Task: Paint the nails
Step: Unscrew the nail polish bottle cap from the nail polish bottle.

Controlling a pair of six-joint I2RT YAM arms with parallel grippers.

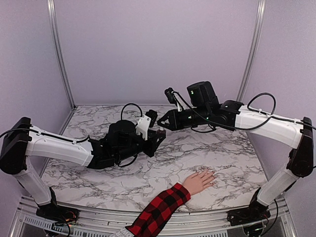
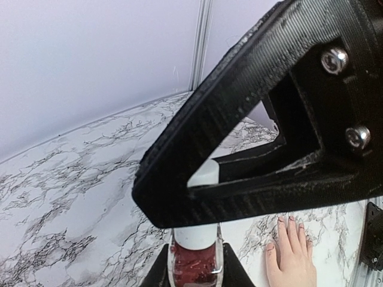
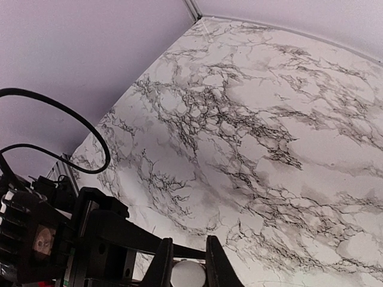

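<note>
My left gripper [image 2: 194, 270] is shut on a small dark-red polish bottle [image 2: 193, 268] and holds it upright above the marble table. The bottle's white cap [image 2: 195, 234] shows above the glass. My right gripper [image 3: 188, 252] is shut on that same cap [image 3: 187, 275] from the other side; one of its black fingers [image 2: 251, 137] crosses the left wrist view. In the top view both grippers meet mid-table, left [image 1: 157, 137] and right [image 1: 166, 123]. A pale hand [image 1: 200, 180] with a plaid sleeve [image 1: 159, 209] lies flat at the front. Its tiny nails [image 2: 291, 219] show in the left wrist view.
The marble table [image 1: 222, 148] is ringed by lilac walls with metal corner posts [image 1: 59, 54]. A black cable [image 3: 72, 119] loops beside the left arm. The hand lies to the right of and nearer than the two grippers.
</note>
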